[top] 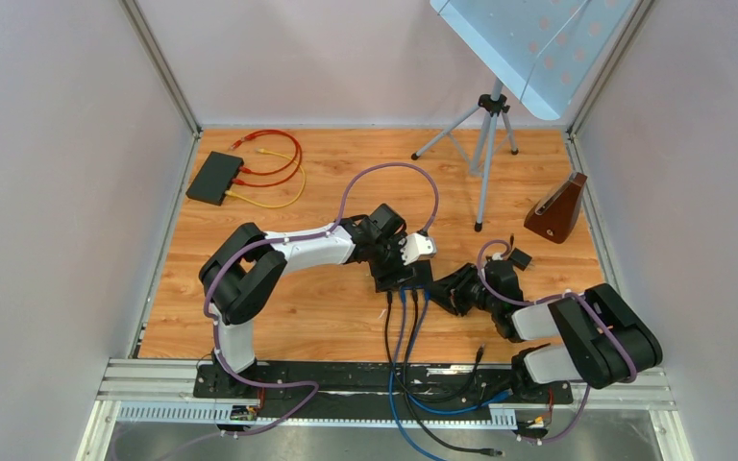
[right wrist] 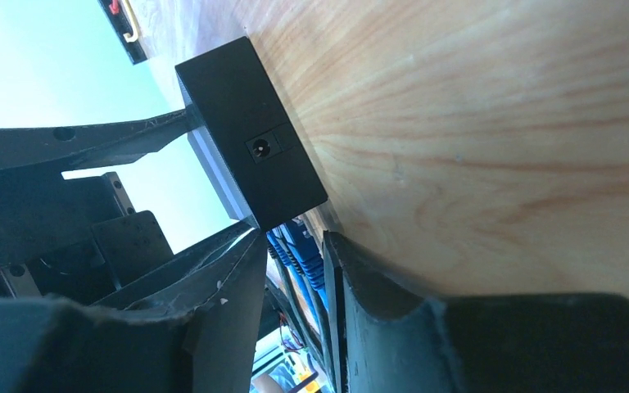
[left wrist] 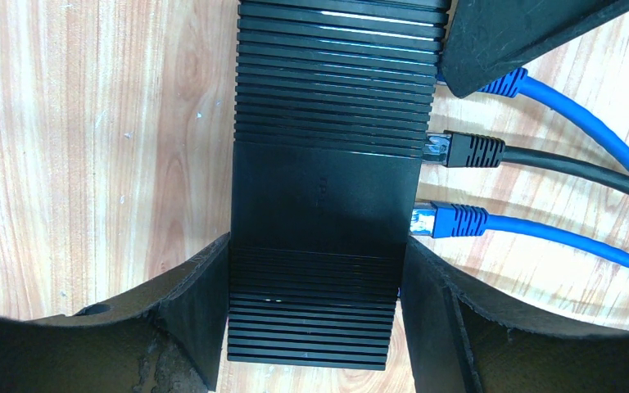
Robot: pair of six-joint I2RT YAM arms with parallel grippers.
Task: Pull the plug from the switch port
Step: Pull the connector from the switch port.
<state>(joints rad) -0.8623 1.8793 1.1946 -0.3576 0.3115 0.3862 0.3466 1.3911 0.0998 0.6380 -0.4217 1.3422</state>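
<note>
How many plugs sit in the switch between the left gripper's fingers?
4, on one side of the switch: upper blue plug, partly covered; middle black plug; lower blue plug; another black plug, behind a finger. More may be hidden.

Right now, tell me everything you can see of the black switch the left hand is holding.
The switch is a flat black plastic-looking box, ribbed at both ends, smooth in the middle, lying on the wooden table. The left hand clamps its long sides. Two black plugs and two blue plugs sit in one side, one partly under the right hand. One end shows a round socket.
</note>
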